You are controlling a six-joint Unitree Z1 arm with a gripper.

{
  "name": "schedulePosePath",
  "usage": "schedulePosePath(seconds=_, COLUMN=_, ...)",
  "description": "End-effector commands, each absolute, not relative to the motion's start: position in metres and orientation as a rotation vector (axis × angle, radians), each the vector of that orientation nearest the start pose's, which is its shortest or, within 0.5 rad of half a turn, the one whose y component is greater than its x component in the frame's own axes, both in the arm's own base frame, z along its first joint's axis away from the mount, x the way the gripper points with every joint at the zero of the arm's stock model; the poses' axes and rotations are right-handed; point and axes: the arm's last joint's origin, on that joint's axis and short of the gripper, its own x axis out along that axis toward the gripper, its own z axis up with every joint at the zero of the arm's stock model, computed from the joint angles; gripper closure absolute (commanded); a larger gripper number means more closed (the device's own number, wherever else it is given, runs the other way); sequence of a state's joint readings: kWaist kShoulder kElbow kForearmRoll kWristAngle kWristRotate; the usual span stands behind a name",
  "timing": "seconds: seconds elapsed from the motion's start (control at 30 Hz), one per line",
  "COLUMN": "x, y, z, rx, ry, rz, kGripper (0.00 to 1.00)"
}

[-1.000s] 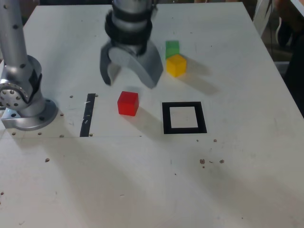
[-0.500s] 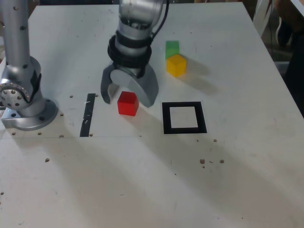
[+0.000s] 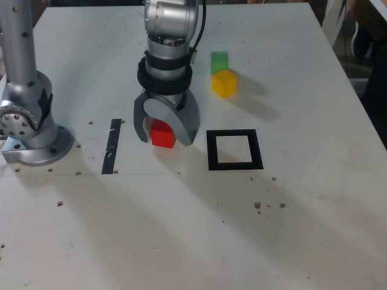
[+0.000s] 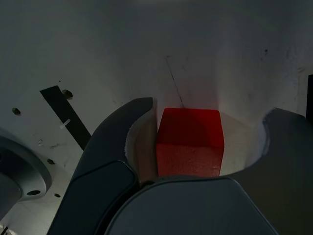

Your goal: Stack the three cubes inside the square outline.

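The end effector stands open around the red cube, its jaws on either side; whether one side touches is hard to tell. The yellow cube and green cube sit close together on the surface, outside the square outline.

The red cube is flanked by the open claw; a visible gap is left on one side, little on the other. In the exterior view, passage rightward over the worktop is unobstructed past the flat square outline. Rearward right, the way is blocked by the yellow cube and green cube; leftward, by the arm base.
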State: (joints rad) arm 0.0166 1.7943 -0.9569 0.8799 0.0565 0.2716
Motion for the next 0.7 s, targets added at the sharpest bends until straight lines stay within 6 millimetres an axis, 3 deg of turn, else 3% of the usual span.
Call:
schedulePosePath(seconds=0.0, x=0.249, y=0.007, z=0.201, rx=0.232, ry=1.721, rz=-0.174, kGripper=0.61)
schedulePosePath(seconds=0.33, x=0.250, y=0.007, z=0.205, rx=0.230, ry=1.728, rz=-0.168, kGripper=0.77)
schedulePosePath(seconds=0.67, x=0.255, y=0.007, z=0.216, rx=0.236, ry=1.724, rz=-0.168, kGripper=0.79)
